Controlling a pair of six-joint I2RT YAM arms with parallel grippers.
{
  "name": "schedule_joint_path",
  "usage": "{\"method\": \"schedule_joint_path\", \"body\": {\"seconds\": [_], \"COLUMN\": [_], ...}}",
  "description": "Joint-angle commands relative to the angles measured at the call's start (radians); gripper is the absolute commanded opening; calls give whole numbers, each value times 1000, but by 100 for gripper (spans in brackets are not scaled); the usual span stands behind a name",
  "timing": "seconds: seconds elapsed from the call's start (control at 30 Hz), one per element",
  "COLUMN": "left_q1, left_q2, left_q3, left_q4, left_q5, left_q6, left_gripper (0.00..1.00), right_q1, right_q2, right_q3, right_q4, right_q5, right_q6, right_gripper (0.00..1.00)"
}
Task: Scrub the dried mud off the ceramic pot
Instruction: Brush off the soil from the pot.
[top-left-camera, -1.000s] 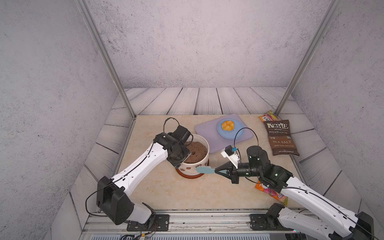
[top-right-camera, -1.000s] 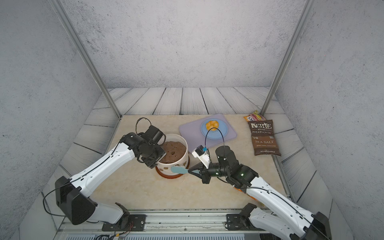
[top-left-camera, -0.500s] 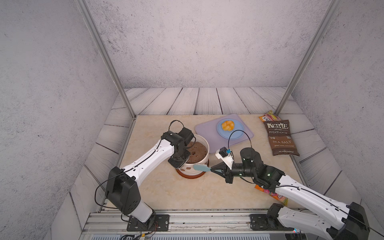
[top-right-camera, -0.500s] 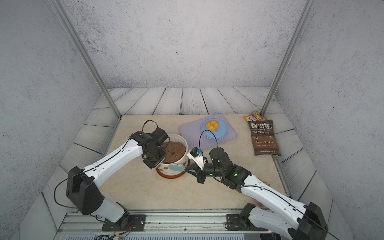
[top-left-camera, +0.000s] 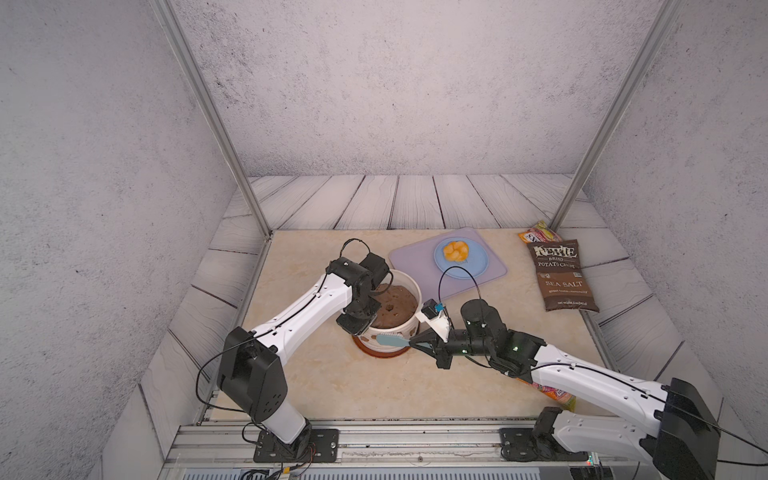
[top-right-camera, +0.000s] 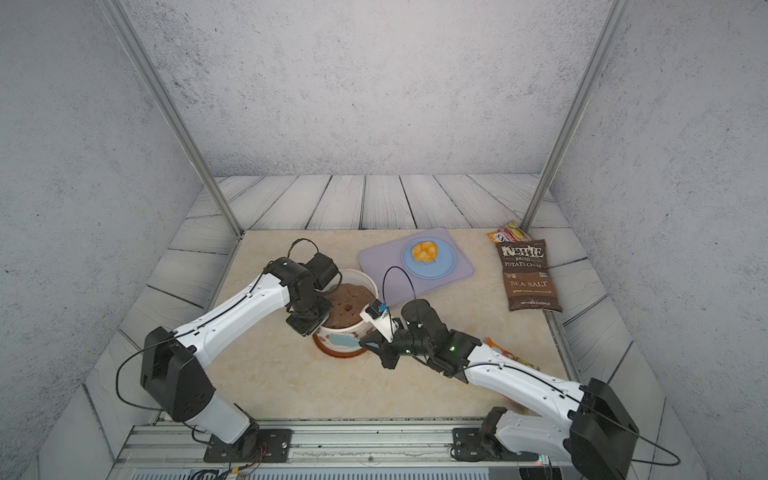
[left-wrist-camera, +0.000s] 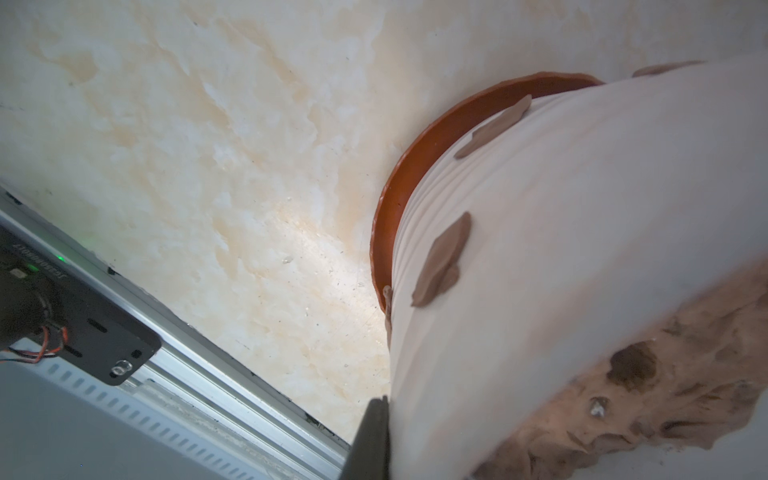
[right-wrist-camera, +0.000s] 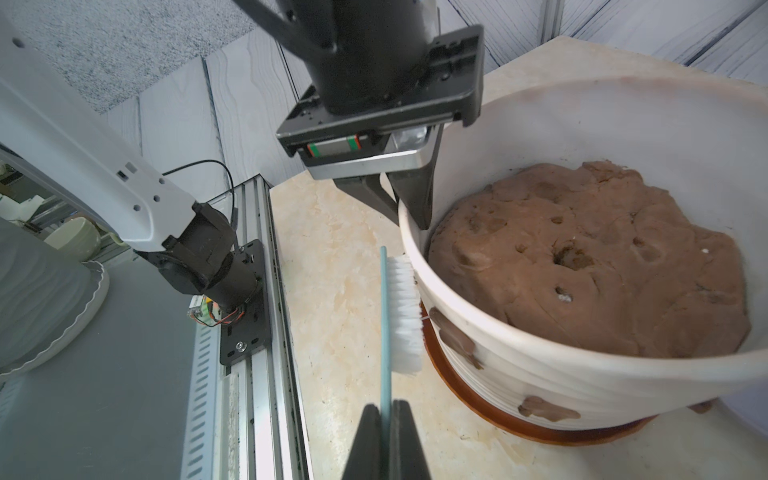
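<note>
handling: we judge the cream-white ribbed ceramic pot (right-wrist-camera: 602, 378) heavy with its brown soil mound (right-wrist-camera: 582, 266), stiff, slick, chippable; hold the thick rim.
left gripper (right-wrist-camera: 409, 218): clenched across that rim, a finger each side.
right gripper (right-wrist-camera: 384, 419): clamped on the teal-handled white-bristle brush (right-wrist-camera: 405, 311), bristles at the wall.
look: matte brown dried mud patches (left-wrist-camera: 442, 262) dot the ribs.
place: pot upright on round reddish-brown saucer (left-wrist-camera: 390, 232), mid beige stone-look tabletop (top-left-camera: 332, 374).
</note>
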Motion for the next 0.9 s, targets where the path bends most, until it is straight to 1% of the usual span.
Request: {"method": "schedule_joint_path", "body": {"seconds": [0.0,0.1,0.3,0.5,0.7,0.77,0.87], "left_q1": [-10,-10,-10,-10,-10,-10,-10], "left_q2": [10,12,5,1,-7,-9,-12], "left_q3": [8,17,9,-1,-8,-13,-25], "left_q4": [13,7,6,26,34,40,43], "left_q5": [44,43,54,62,58,62,62], "left_q6": [6,5,-2,-12,-8,-7,-2], "left_gripper": [7,6,4,2,1,1,0], "right_q1": [27,52,106,166,183,189,199], "right_q2": [22,43,77,126,186,221,218], "right_q3": [10,8,26,91,91,121,118], "right_q4": [48,72,107,-15,-41,-106,-130], "right_q5": [93,182,305,458,451,424,410], "right_q6": [7,8,16,19,27,24,16], "right_gripper": [0,0,0,0,0,0,0]}}
